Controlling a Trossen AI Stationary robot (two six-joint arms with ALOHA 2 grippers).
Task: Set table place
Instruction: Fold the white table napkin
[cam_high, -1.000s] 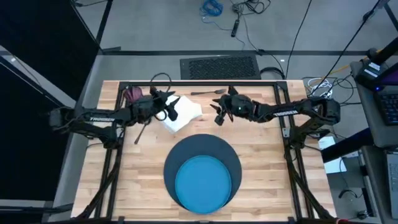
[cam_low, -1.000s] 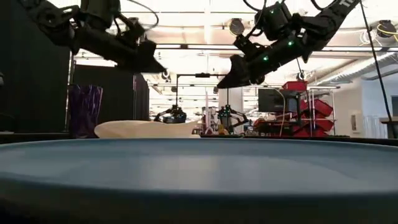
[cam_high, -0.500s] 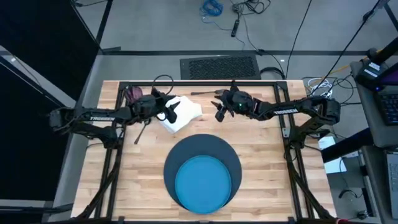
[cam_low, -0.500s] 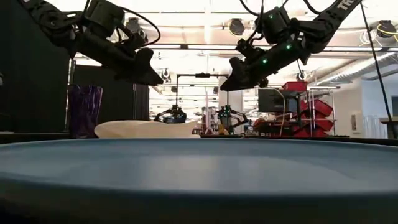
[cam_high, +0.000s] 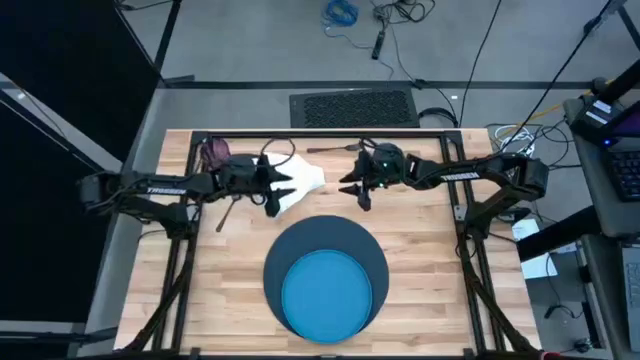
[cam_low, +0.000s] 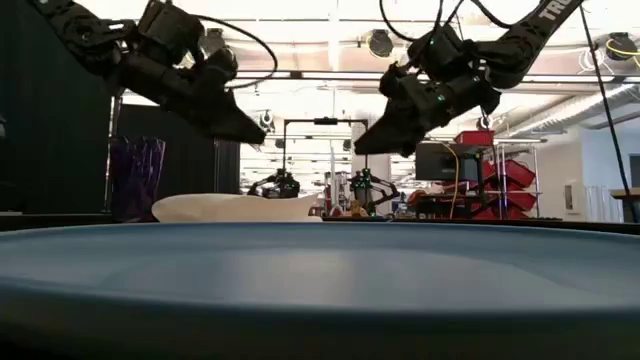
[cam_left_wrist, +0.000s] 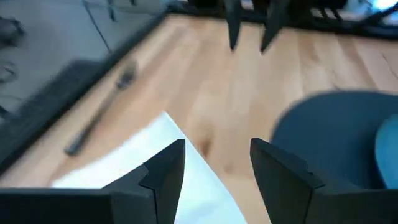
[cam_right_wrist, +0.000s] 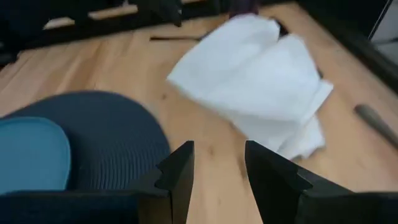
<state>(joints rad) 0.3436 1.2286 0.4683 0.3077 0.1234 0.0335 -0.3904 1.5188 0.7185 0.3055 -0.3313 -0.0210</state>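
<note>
Two tools over the far half of the bench (cam_high: 200, 300), one white napkin (cam_high: 298, 183) between them.

Item, napkin: loosely folded, lying flat on the wood just beyond the dark blue mat (cam_high: 345, 240), which carries the bright blue plate (cam_high: 328, 292) on its near part. Long axis runs roughly slantwise, from its near-left corner to its far-right corner.

Item, left tool (cam_high: 277, 188): fingers spread, nothing between them, poised directly over the napkin's left edge; in its wrist view the cloth sits right under the fingertips (cam_left_wrist: 163, 167). Clearly raised in the low view.

Item, right tool (cam_high: 362, 190): fingers likewise spread and empty, hanging above bare wood just right of the napkin, pointed toward it.

Item, purple cup (cam_high: 214, 152): far-left corner. A fork (cam_high: 333, 148) lies along the far edge; a dark-looking utensil (cam_high: 228, 211) lies near the left arm.

Judgement: left tool is nearer; a short descent should reach the cloth's left edge.
</note>
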